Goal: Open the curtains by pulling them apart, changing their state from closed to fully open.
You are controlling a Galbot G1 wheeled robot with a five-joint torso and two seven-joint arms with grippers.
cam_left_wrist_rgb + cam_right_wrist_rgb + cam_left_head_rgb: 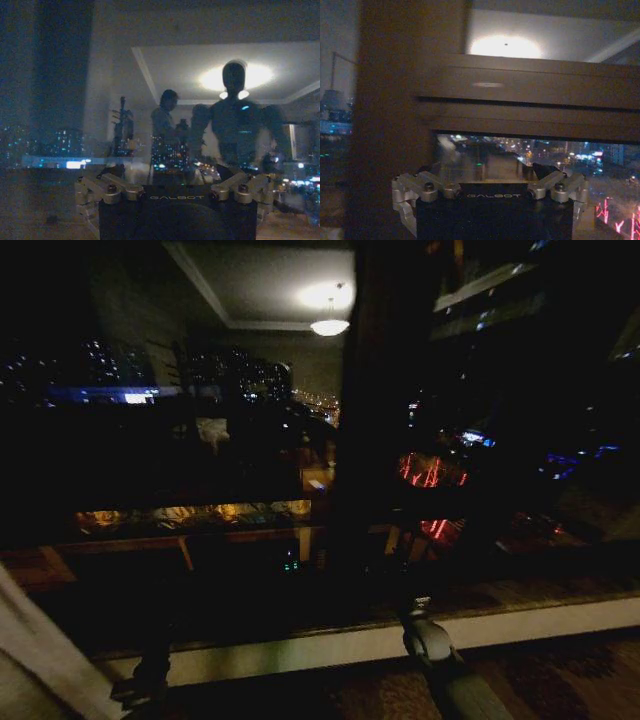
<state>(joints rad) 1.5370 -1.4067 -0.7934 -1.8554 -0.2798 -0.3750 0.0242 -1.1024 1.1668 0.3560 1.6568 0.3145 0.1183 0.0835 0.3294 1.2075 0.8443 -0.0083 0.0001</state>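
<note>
A pale cream strip of curtain [28, 652] slants across the lower left corner of the head view, drawn aside from the dark window glass [200, 440]. The other panel is out of view. My left gripper [140, 682] is low at the left, in front of the white sill and beside that strip, not touching it. My right gripper [424, 632] is raised against the sill near the dark vertical window post [360, 440]. In the wrist views both the left gripper [172, 192] and the right gripper [490, 192] have their linkages spread wide, with nothing between them.
The bare glass mirrors the room, its ceiling lamp [328, 310] and my own body [235, 125], over city lights outside. A white sill [330, 645] runs along the window's foot, above patterned carpet [560, 680]. A dark horizontal frame bar [530, 90] crosses the right wrist view.
</note>
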